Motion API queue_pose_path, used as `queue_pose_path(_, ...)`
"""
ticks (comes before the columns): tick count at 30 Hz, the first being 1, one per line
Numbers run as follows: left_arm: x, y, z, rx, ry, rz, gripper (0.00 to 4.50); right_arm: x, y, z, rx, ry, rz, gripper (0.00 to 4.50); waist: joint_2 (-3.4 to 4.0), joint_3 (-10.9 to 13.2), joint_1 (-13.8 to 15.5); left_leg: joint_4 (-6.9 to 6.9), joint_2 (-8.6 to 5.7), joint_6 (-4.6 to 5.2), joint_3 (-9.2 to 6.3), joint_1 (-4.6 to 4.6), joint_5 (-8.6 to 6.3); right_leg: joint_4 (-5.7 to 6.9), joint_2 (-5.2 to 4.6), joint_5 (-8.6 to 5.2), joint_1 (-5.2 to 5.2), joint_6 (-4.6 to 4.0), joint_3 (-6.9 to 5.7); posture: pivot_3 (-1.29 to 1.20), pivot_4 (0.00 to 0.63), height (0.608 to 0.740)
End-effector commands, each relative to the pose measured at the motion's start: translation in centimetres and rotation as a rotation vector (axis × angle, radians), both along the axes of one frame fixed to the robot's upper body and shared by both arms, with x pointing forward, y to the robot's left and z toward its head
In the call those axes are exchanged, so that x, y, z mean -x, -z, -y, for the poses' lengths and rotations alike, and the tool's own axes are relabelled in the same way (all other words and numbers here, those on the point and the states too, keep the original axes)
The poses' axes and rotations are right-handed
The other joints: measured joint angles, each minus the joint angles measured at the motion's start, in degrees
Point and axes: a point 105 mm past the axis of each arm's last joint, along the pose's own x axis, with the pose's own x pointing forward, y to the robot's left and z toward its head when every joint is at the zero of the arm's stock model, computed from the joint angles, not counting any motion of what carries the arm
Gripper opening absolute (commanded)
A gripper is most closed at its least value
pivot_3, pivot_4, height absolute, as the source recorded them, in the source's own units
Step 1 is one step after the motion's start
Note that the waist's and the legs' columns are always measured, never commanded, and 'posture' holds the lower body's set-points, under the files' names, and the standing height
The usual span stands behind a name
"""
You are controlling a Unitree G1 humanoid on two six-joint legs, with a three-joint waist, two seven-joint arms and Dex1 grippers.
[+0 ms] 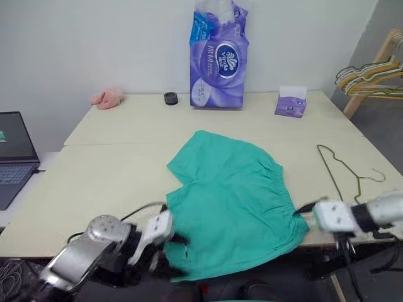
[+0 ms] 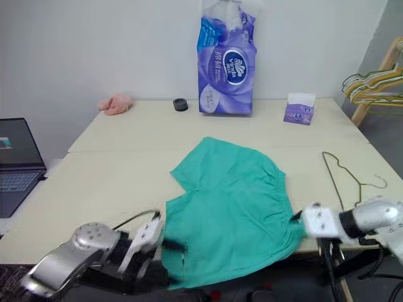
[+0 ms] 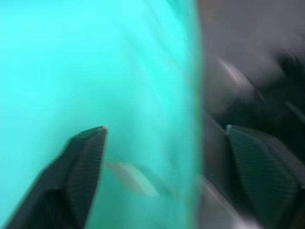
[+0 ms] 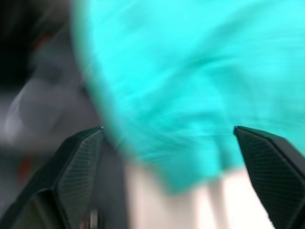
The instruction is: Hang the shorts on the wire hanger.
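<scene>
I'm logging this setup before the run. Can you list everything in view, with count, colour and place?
shorts: 1, teal, flat at table's near edge
wire hanger: 1, dark, on table right of shorts
table: 1, cream
tissue pack: 1, purple, standing at far edge
tissue box: 1, purple and white, far right
pink cloth: 1, far left
small round thing: 1, black, beside pack
laptop: 1, dark, open, left of table
hangers: a bunch, yellow and green, on rack at right
left claw: open, at shorts' near-left hem
right claw: open, at shorts' waistband corner
</scene>
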Motion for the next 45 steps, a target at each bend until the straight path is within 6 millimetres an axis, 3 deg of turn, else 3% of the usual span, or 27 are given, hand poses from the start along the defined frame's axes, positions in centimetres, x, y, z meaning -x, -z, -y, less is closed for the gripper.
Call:
queue_pose_path(1,-2.8,-2.8,0.8,0.078,-0.127,0.113,4.45,-3.1,-3.4,2.8,-0.202,0.339,0.157,4.5,-0.22,-0.1,0.0,-0.01,0.0,0.0,0.0,0.01,0.0,0.0,0.01,0.0,0.0,-0.02,0.0,-0.05,0.029,0.74)
queue_pose_path(4,-3.8,-4.5,2.3,0.124,-0.142,0.161,4.45,-4.3,-3.3,5.6,-0.283,0.603,0.207,4.5,-0.24,-0.1,0.0,-0.08,-0.04,-0.05,0.03,-0.05,-0.03,-0.06,0.0,0.1,-0.05,-0.2,0.07,-0.06,0.03,0.74)
queue_pose_path(8,-4.8,-5.9,4.2,0.122,-0.112,0.245,4.45,-4.7,0.5,11.2,-0.211,1.056,0.201,4.5,-0.19,-0.1,-0.2,-0.08,-0.08,-0.07,0.06,-0.21,-0.04,-0.03,-0.01,0.16,-0.21,-0.3,0.11,-0.08,0.033,0.74)
queue_pose_path(9,-4.8,-6.2,4.6,0.126,-0.098,0.253,4.45,-4.6,1.1,11.8,-0.2,1.106,0.192,4.5,-0.12,-0.1,-0.2,-0.08,-0.1,-0.07,0.08,-0.23,-0.04,-0.03,-0.02,0.16,-0.23,-0.31,0.14,-0.08,0.032,0.74)
queue_pose_path(15,-4.4,-8.4,6.1,0.168,0.029,0.291,4.45,-4.1,4.3,13.8,-0.154,1.254,0.109,4.5,0.22,-0.2,-1.5,-0.07,-0.15,-0.06,0.16,-0.26,-0.03,0.0,0.06,0.14,-0.28,-0.27,0.2,-0.09,0.033,0.74)
queue_pose_path(20,-3.9,-8.9,6.2,0.157,0.094,0.294,4.45,-3.9,5.7,15.8,-0.138,1.345,0.073,4.5,0.36,-0.2,-2.8,-0.12,-0.18,-0.04,0.21,-0.25,-0.04,0.0,0.22,0.1,-0.27,-0.22,0.23,-0.09,0.033,0.74)
queue_pose_path(28,-2.4,-8.4,5.7,0.113,0.187,0.265,4.45,-3.5,8.3,14.9,-0.198,1.326,-0.15,4.5,0.36,-0.2,-3.2,-0.11,-0.17,-0.03,0.23,-0.23,-0.04,-0.02,0.27,0.05,-0.25,-0.13,0.27,-0.08,0.037,0.74)
queue_pose_path(31,-2.5,-8.3,5.5,0.109,0.185,0.27,4.5,-3.5,8.9,14.9,-0.184,1.338,-0.2,3.92,0.31,-0.2,-3.2,-0.11,-0.17,-0.02,0.21,-0.15,-0.05,-0.05,0.27,0.04,-0.15,-0.12,0.25,-0.08,0.036,0.74)
queue_pose_path(42,-3.0,-7.7,5.2,0.099,0.153,0.291,4.5,-2.8,10.6,16.4,-0.05,1.397,-0.216,0.19,-0.4,-0.4,-2.7,-0.09,-0.16,-0.01,0.16,0.02,-0.05,-0.11,0.21,-0.06,0.07,0.07,0.23,-0.07,0.04,0.74)
queue_pose_path(45,-3.3,-7.6,5.2,0.108,0.126,0.287,4.5,-2.9,10.5,16.4,-0.045,1.394,-0.189,0.04,-0.55,-0.4,-2.6,-0.08,-0.18,-0.01,0.14,0.02,-0.05,-0.15,0.17,-0.05,0.1,0.09,0.2,-0.08,0.039,0.74)
